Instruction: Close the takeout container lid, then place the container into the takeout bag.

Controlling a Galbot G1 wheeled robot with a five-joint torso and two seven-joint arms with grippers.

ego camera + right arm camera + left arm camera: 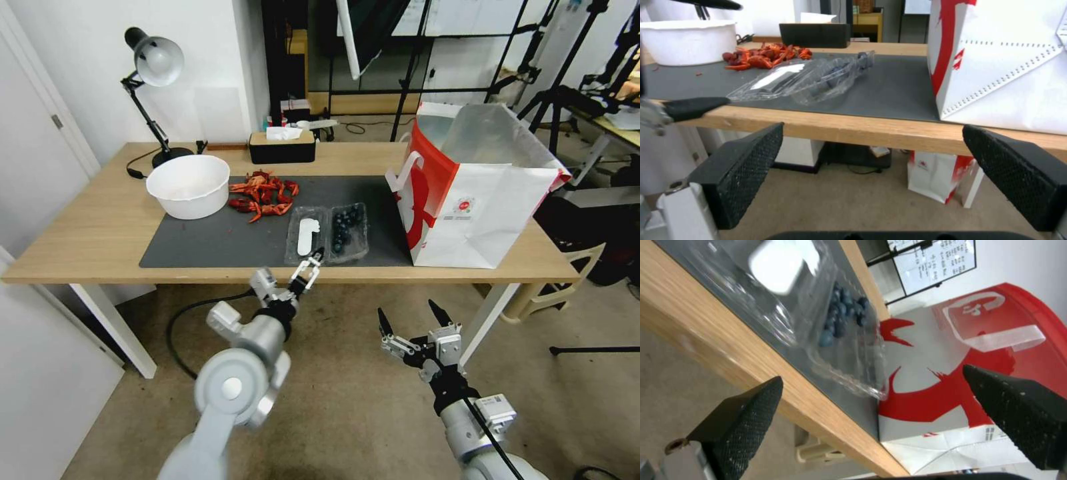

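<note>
The takeout container lies open on the dark mat near the front edge of the table, a little right of the middle of the head view. Its berry tray, holding dark blueberries, is the right half; the lid, with its white label facing up, lies flat to the left of it, hinged along the centre.

The left gripper hovers at the front edge of the table, right at the near rim of the container where lid and tray meet. Its fingers are spread apart and grasp nothing; in the left wrist view the clear plastic and the blueberries show beyond them, apart from the tips.

The right gripper hangs lower in the head view, off the table and over the carpeted floor, in the lower right of the frame. Its fingers are also spread wide and empty, pointing toward the table edge.

The takeout bag stands upright on the right end of the table, mouth open, silver lining showing, just beside the mat's right edge and near the container without touching it.

At the upper left of the mat sit a white bowl and, just to its right, a heap of red crayfish. A desk lamp and a black tissue box stand along the back of the table.
</note>
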